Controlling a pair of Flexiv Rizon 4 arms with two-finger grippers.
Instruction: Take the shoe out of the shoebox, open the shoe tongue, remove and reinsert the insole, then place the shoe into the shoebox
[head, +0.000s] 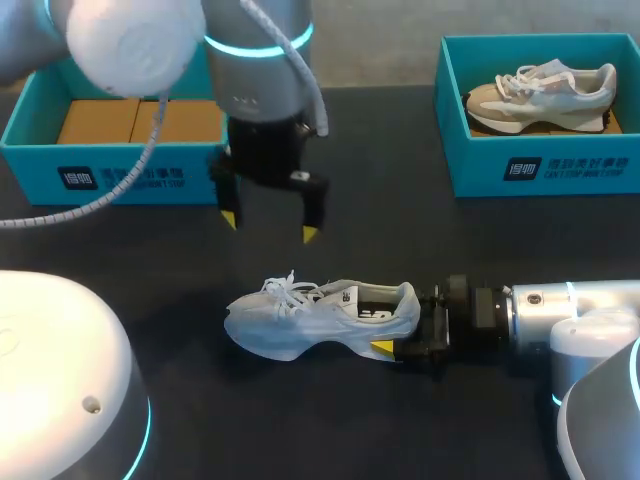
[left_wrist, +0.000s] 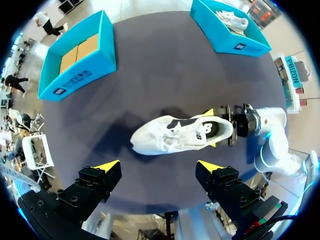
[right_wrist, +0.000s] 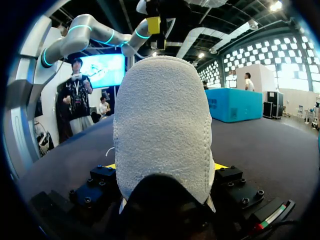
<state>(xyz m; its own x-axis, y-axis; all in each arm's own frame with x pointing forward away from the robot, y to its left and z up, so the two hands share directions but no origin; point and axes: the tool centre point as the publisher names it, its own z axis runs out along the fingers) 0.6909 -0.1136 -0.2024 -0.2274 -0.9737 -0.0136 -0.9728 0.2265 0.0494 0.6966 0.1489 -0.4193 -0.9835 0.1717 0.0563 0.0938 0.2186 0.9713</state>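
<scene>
Right arm (head: 560, 315) comes in low and level over the worktop (head: 400, 240), wrist horizontal. Right jaws pinch the heel of the white sneaker (head: 320, 315) from both sides, one yellow tip on each flank. The sneaker rests sole-down on the worktop, its toe pointing away from the right jaws.

Left arm (head: 250, 60) hangs above the worktop, pointing down. Left jaws are spread and hold nothing. The sneaker (left_wrist: 180, 132) sits ahead of them, in line with the gap and clear of both tips.

Beyond the left jaws are two teal shoeboxes: the left shoebox (head: 110, 165) holds cardboard inserts, and the right shoebox (head: 540, 165) holds a beige-and-white sneaker (head: 540, 95).

From the right wrist, the heel (right_wrist: 162, 125) fills the space between the jaws.
</scene>
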